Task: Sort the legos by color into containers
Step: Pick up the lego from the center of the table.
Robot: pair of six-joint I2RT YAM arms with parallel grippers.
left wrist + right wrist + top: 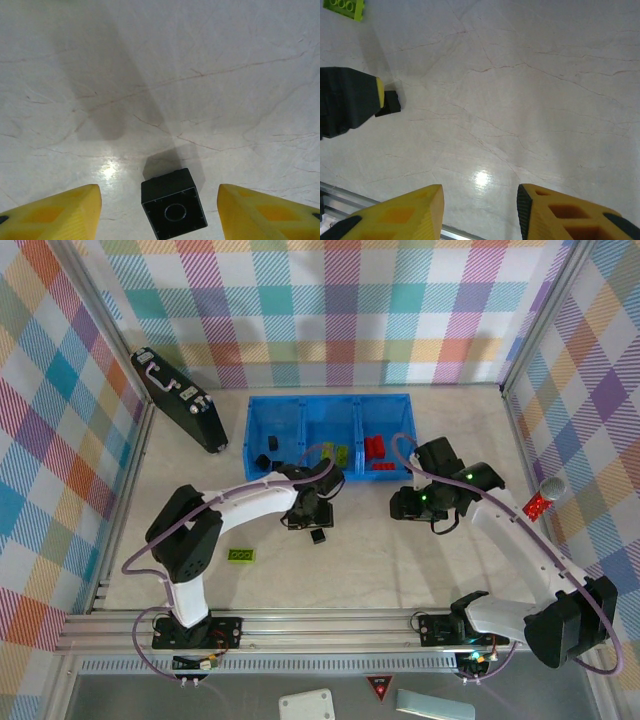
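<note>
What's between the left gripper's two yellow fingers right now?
A small black cube-shaped plastic brick rests on the table between the left gripper's open fingers, touching neither; the left wrist view shows it.

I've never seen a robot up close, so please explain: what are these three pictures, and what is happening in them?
The overhead picture shows two robot arms bolted to the near edge of a table. The other two pictures come from cameras on their wrists, and the yellow wedges are each tool's fingers. The left tool is open, with a small black cube between its fingers, untouched. The right tool is open and holds nothing. A blue tray at the back holds bricks sorted by colour. One green brick lies loose.
</note>
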